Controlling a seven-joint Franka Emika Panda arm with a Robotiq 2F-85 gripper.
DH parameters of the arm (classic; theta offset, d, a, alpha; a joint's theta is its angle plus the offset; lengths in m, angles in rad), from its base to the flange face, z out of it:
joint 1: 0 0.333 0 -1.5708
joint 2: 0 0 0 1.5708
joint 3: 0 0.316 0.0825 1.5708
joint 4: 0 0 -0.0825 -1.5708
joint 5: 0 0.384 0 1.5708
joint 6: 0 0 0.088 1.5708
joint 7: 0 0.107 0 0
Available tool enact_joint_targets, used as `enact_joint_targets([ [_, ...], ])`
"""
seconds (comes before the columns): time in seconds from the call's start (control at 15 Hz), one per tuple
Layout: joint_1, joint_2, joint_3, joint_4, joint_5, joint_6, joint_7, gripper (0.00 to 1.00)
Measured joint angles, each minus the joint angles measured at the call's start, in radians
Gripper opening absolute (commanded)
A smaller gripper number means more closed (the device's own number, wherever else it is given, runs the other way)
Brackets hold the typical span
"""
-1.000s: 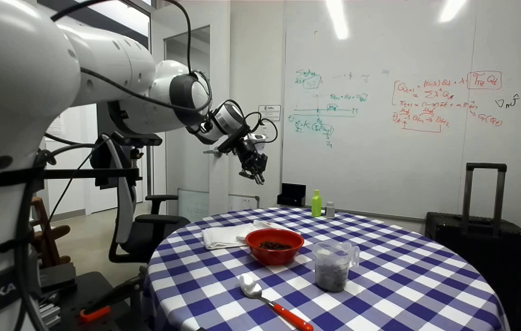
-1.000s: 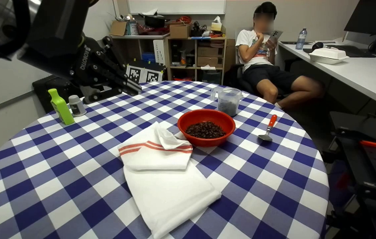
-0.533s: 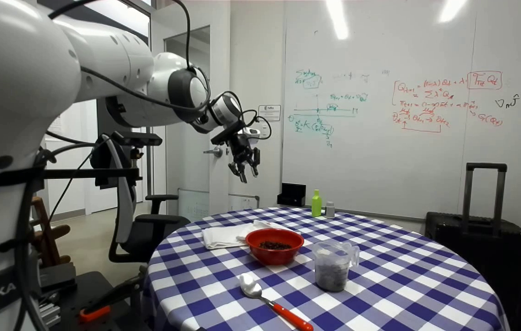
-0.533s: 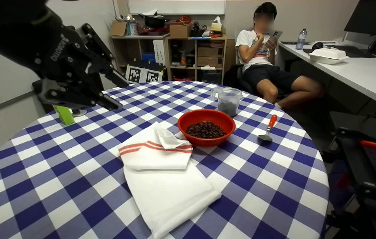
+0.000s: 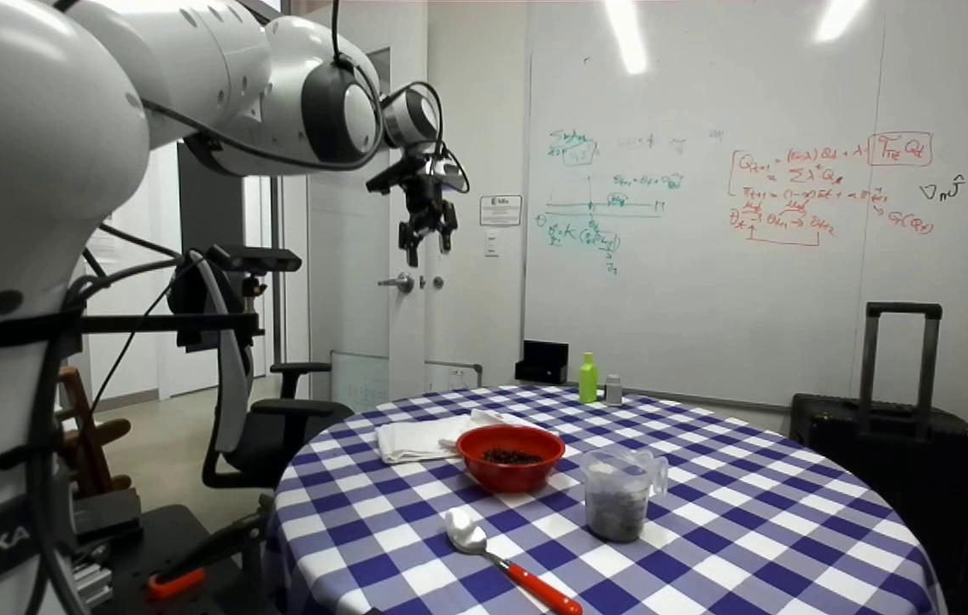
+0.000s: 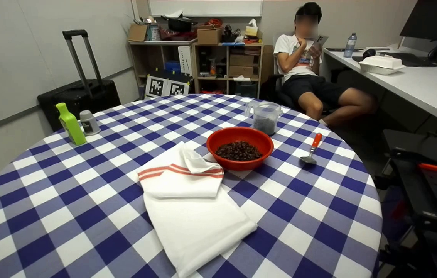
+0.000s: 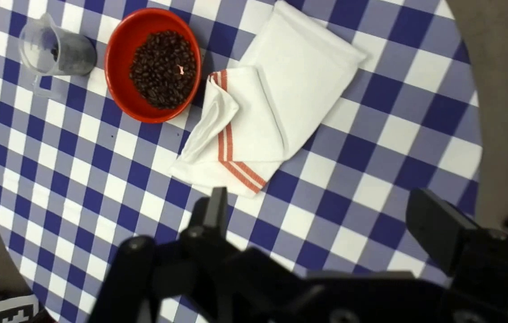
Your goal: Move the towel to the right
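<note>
The whitish towel (image 6: pixel 199 220) lies folded on the blue-and-white checked tablecloth, its end with reddish stripes turned back and crumpled close to the red bowl. From above, the wrist view has the towel (image 7: pixel 307 76) at the upper middle, with the striped corner near one finger in the picture. In an exterior view the towel (image 5: pixel 415 440) is partly behind the bowl. My gripper (image 5: pixel 430 253) hangs high over the table, well above the towel, fingers pointing down. The wrist view shows the gripper (image 7: pixel 319 195) open wide, with only tablecloth seen between its fingers.
The red bowl (image 6: pixel 240 166) of dark beans stands beside the towel's striped end. Around it are a clear measuring cup (image 5: pixel 616 512) and a spoon (image 5: pixel 526 579) with a red handle. A green bottle (image 6: pixel 71 125) and a grey shaker (image 6: pixel 90 124) stand near the table's edge.
My gripper has risen and drawn back, leaving the exterior view that looks closely across the towel. Its fingers have spread apart and now point more steeply down. The towel has not moved.
</note>
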Motion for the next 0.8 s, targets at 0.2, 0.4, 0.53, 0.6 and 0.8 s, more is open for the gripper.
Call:
enact_joint_targets([
  [0.2,-0.007,-0.089,0.014,0.007,0.034,-0.008,0.052,1.0],
  [0.4,-0.013,-0.164,0.025,0.01,0.062,-0.033,0.103,1.0],
  [0.53,-0.02,-0.208,0.03,0.013,0.074,-0.051,0.144,1.0],
  [0.6,-0.024,-0.229,0.032,0.016,0.077,-0.064,0.159,1.0],
  [0.8,-0.047,-0.278,0.03,0.017,0.077,-0.126,0.18,1.0],
])
